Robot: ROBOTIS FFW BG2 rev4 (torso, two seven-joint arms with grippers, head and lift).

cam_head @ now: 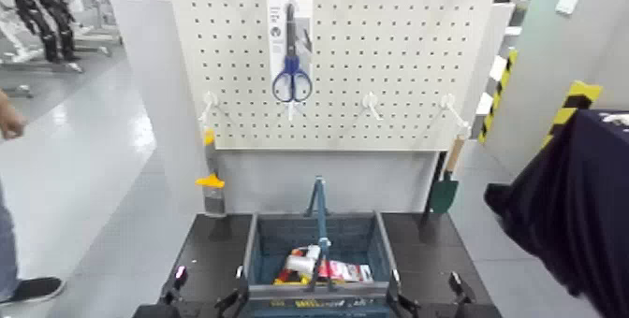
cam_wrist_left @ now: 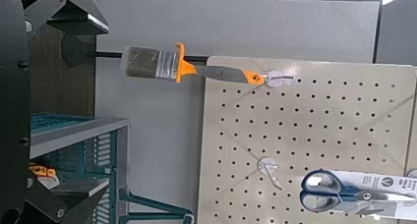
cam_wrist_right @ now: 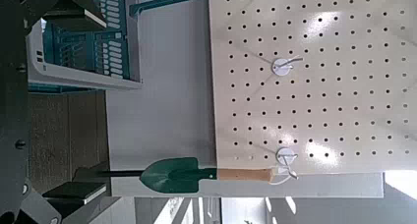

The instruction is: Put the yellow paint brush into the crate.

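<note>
Head view: the yellow paint brush (cam_head: 212, 180) is hung at the pegboard's (cam_head: 337, 60) left edge, beyond the wide-spread left tool (cam_head: 200, 294), with the crate (cam_head: 319, 256) placed between it and the right tool (cam_head: 428, 294), also spread.

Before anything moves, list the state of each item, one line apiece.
Paint brush: hanging from a hook, bristles down
Scissors: hung up, carded, blades closed
Trowel: hanging, blade down
Crate: partly filled, handle upright
Left gripper: open
Right gripper: open

Pale pegboard (cam_head: 402, 50), grey floor (cam_head: 103, 191).
</note>
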